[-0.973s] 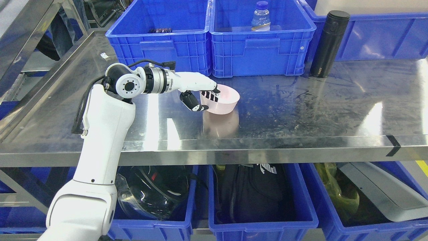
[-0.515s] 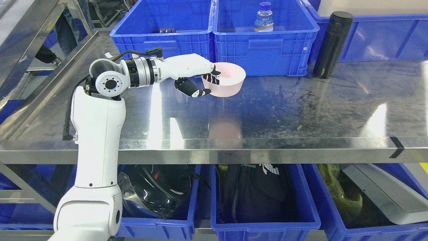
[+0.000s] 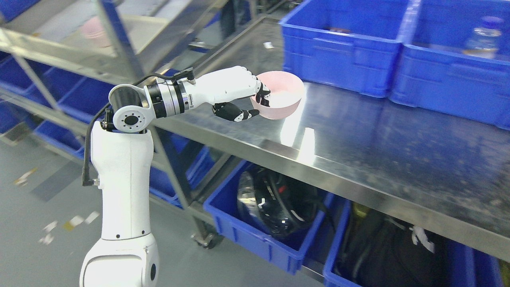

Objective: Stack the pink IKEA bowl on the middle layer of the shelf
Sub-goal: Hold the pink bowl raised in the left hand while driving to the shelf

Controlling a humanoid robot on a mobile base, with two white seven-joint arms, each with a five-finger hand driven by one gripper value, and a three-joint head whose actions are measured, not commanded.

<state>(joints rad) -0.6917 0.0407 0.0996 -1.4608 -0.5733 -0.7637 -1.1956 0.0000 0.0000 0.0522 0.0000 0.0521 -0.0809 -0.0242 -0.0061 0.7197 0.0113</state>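
The pink bowl (image 3: 283, 95) is in the air, upright with its mouth facing up, held over the near left part of the steel tabletop (image 3: 382, 147) and not touching it. The left hand (image 3: 239, 89) grips it at the rim on its nine o'clock side: the fingers (image 3: 263, 95) hook over the rim into the bowl while the thumb (image 3: 236, 113) presses the outer wall from below. The white left arm (image 3: 123, 159) rises from the bottom edge at about seven o'clock of the view and bends at the elbow toward the bowl. At one o'clock from the bowl, on the tabletop, stands a blue crate (image 3: 342, 56), and a second blue crate (image 3: 454, 75) sits just beside it at two to three o'clock; a blurred bottle (image 3: 482, 36) stands inside that second one. Below the tabletop, at five o'clock from the bowl, a blue bin (image 3: 255, 235) holds a dark helmet (image 3: 275, 205), and another bin with dark bags (image 3: 382, 247) lies to its right. At ten o'clock from the bowl, far off in the upper left, a metal shelf (image 3: 71, 52) carries a pale pink object (image 3: 93, 30), too blurred to identify. The grey floor (image 3: 40, 199) shows at the lower left.
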